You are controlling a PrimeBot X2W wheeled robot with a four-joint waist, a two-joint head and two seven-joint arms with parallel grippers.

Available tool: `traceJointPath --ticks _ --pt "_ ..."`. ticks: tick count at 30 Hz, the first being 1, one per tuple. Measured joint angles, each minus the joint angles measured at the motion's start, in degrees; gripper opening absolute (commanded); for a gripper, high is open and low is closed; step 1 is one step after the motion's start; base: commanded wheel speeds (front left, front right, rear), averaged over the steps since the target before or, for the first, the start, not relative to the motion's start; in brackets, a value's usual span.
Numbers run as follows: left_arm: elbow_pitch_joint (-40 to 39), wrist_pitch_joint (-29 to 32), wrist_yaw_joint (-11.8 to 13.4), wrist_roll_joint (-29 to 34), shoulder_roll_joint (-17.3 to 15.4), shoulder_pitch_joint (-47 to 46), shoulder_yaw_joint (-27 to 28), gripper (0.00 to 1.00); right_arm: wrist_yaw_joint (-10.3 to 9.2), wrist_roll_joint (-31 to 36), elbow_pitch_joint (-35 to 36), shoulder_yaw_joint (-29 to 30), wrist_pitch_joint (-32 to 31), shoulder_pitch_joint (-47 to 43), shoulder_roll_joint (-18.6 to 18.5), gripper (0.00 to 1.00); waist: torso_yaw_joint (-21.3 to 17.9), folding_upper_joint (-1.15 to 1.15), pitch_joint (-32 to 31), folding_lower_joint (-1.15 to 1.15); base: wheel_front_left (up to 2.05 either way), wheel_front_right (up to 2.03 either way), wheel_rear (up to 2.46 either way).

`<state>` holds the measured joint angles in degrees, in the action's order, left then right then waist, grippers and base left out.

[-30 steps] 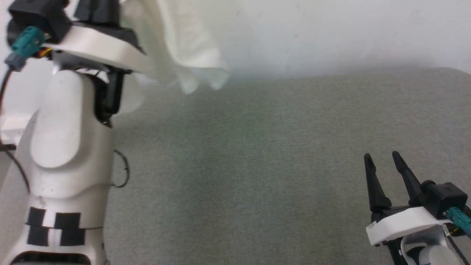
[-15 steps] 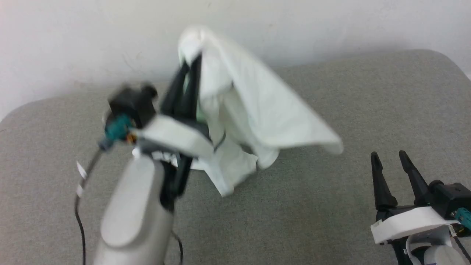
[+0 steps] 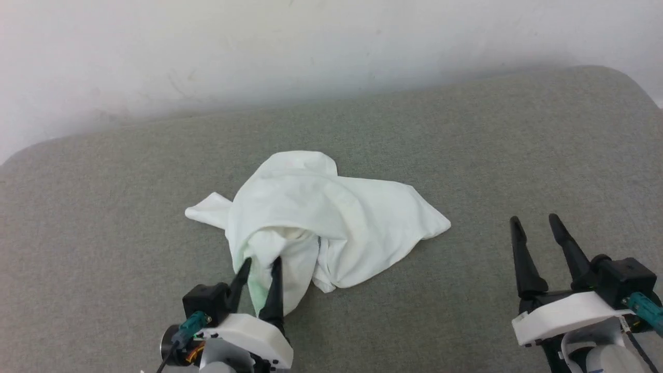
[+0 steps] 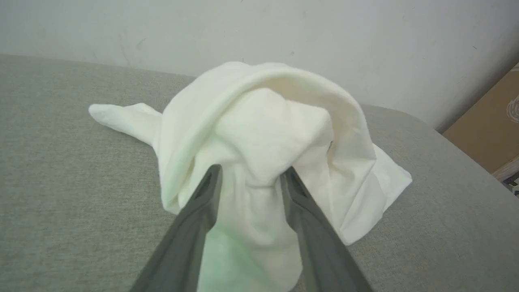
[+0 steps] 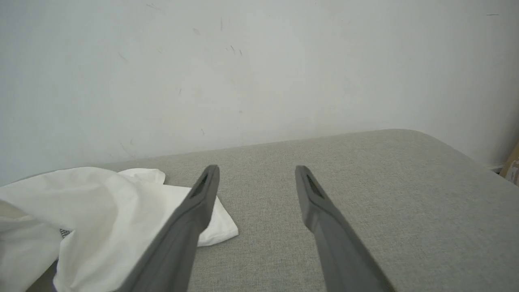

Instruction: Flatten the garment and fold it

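Left gripper (image 3: 260,265): I hold it low at the near edge of the grey padded surface (image 3: 492,145). My two fingers stand parted, and the garment (image 3: 331,217) lies free of them. The gap is wide and nothing is clamped.

Garment: it lies crumpled in a white heap at the middle of the surface. One narrow end trails left and a flat corner reaches right.

Right gripper (image 3: 535,220): it is well apart from the garment, over bare surface. My fingers are spread wide and hold nothing.
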<state>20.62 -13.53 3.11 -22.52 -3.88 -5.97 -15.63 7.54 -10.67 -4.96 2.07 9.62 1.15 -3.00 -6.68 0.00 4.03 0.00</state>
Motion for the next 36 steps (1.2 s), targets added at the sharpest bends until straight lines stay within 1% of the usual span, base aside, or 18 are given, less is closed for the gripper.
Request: traceJointPath --ticks 5,8,11,15,18,23,26,29,35,36 --pt "-6.3 -1.1 0.0 2.3 -0.2 -0.3 1.2 1.00 -0.01 0.0 0.1 -0.1 0.0 0.0 0.0 1.00 1.4 0.00 0.1 0.00 0.00 0.00 0.00" --pt "-11.9 -1.2 0.0 3.7 -0.2 -0.4 3.6 1.00 -0.01 0.0 0.3 -0.1 0.0 0.0 0.0 1.00 2.3 0.00 0.3 0.00 0.00 0.00 0.00" --pt "-14.9 -1.2 0.2 5.2 -0.2 -0.3 6.4 1.00 -0.01 0.2 0.4 -0.2 -0.5 0.0 0.0 1.00 3.2 0.00 0.2 0.00 0.00 0.00 0.00" --pt "-16.4 -1.2 1.0 5.7 -1.2 1.0 10.6 1.00 -0.01 0.6 0.5 -0.5 -1.1 0.0 0.0 1.00 4.4 0.00 -0.2 0.00 0.00 0.00 0.00" --pt "-16.2 -1.2 1.1 5.4 -2.4 3.2 13.6 1.00 -0.01 0.7 0.9 -0.8 -1.6 -0.2 0.0 1.00 5.2 0.00 -0.9 0.00 0.00 0.00 0.00" --pt "-15.6 -1.0 1.0 4.8 -4.1 6.0 15.0 1.00 -0.01 0.6 1.0 -1.1 -3.8 -1.0 0.0 1.00 6.7 0.00 -2.0 0.00 0.00 0.00 0.00" --pt "-15.6 -0.1 1.0 4.5 -4.8 7.1 15.0 1.00 -0.01 0.4 -0.1 -1.2 -6.2 -1.1 0.0 1.00 7.7 0.00 -2.6 0.00 0.00 0.00 0.00" --pt "-15.7 0.3 0.9 4.3 -4.9 7.9 14.8 1.00 -0.01 0.4 -3.9 -1.6 -10.2 0.1 0.0 1.00 8.7 0.00 -3.0 -0.01 0.00 0.00 0.00" --pt "-15.9 0.9 0.4 3.6 -4.1 8.5 13.5 1.00 -0.01 0.4 -15.2 -3.6 -23.3 6.4 -0.2 1.00 11.0 0.00 -3.1 -0.01 0.00 0.00 0.00" --pt "-15.9 0.9 -0.1 3.4 -4.0 8.5 13.3 1.00 -0.01 -0.1 -17.0 -3.7 -25.0 7.8 -0.2 1.00 11.4 0.00 -3.0 -0.01 0.00 0.00 0.00"
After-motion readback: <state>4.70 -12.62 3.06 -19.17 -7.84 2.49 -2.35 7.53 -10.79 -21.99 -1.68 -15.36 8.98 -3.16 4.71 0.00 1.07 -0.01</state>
